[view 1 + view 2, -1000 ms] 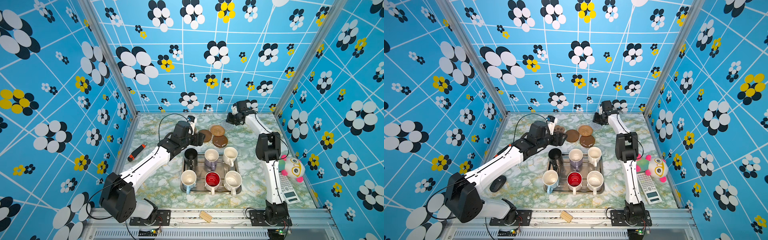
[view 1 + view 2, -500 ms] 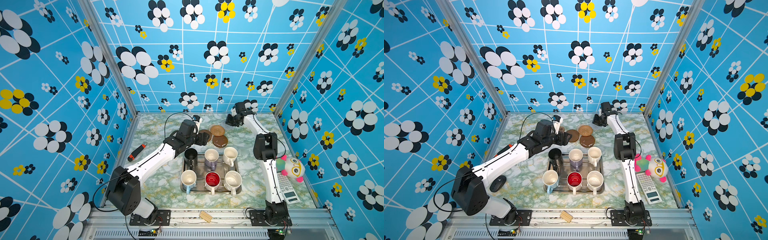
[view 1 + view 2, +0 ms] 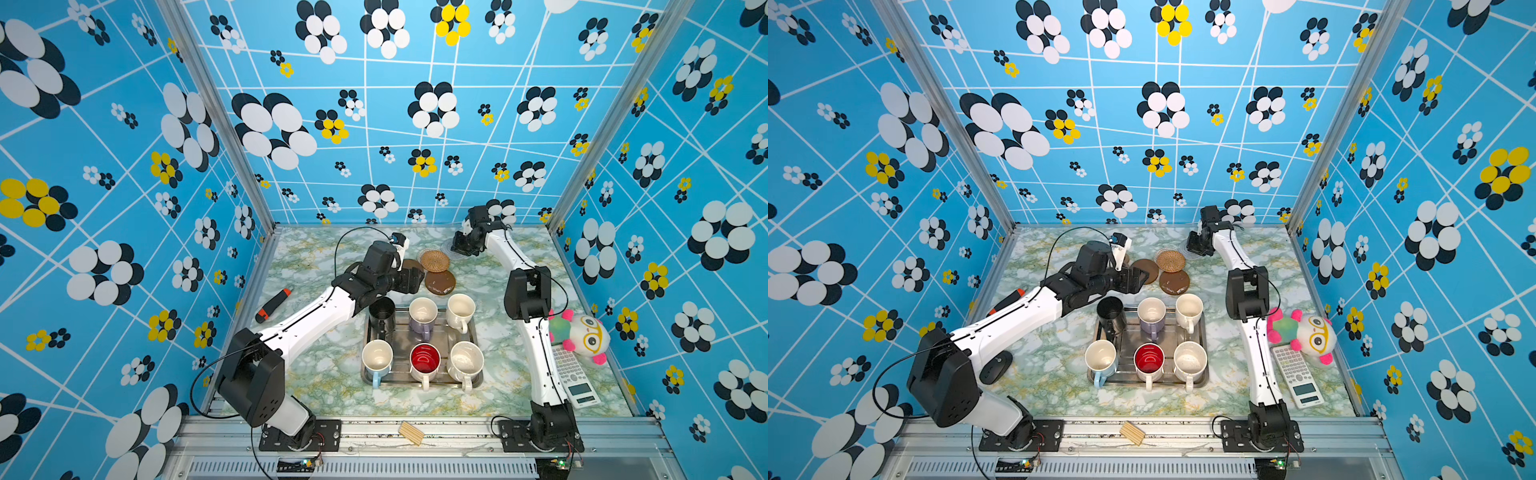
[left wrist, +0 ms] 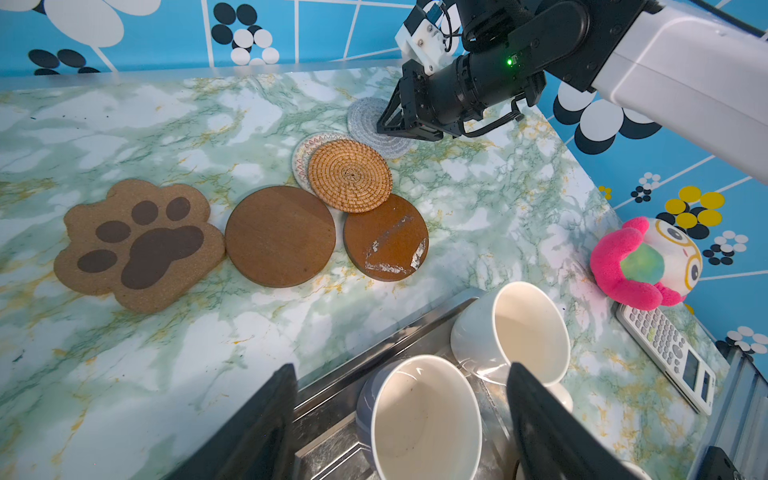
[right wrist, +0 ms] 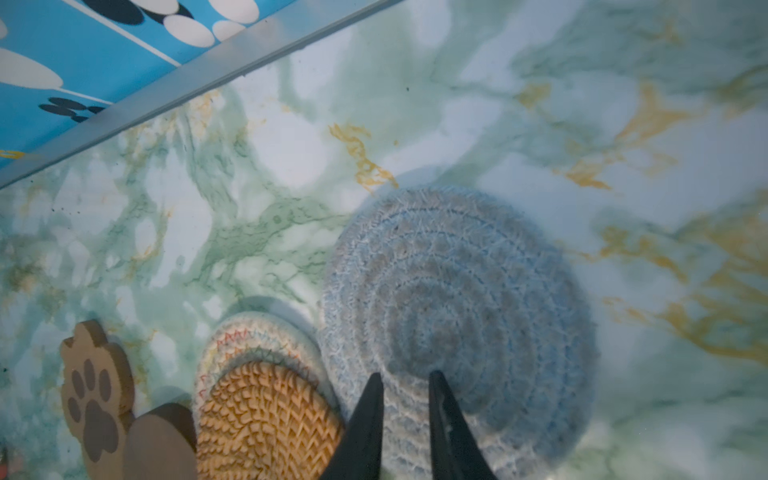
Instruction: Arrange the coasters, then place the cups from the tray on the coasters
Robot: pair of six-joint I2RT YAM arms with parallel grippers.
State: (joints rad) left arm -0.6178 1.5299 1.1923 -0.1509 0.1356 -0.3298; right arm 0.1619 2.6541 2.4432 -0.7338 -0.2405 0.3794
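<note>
Six coasters lie at the back: paw (image 4: 137, 245), two dark-brown discs (image 4: 280, 236) (image 4: 386, 239), a rattan disc (image 4: 350, 175) overlapping the whitish lacy disc (image 4: 303, 151), and the grey spiral disc (image 5: 457, 299). My right gripper (image 5: 405, 374) hovers over the grey disc's edge, open by a narrow gap. The disc lies flat. Six cups stand in the steel tray (image 3: 399, 382): black (image 3: 381, 311), lavender (image 3: 422, 316), cream (image 3: 460, 309), light blue (image 3: 377, 357), red-inside (image 3: 424, 359), speckled (image 3: 467, 359). My left gripper (image 4: 400, 368) is open and empty above the tray's back edge, over the lavender cup.
A red-and-black tool (image 3: 272, 305) lies by the left wall. A plush toy (image 3: 582, 336) and a calculator (image 3: 575, 376) sit along the right wall. A small wooden block (image 3: 410, 432) rests on the front rail. The back wall is close behind the grey disc.
The right gripper's jaws have parted slightly, and the grey spiral disc now lies flat beneath them. The left gripper has swung right along the tray's back edge, staying open.
</note>
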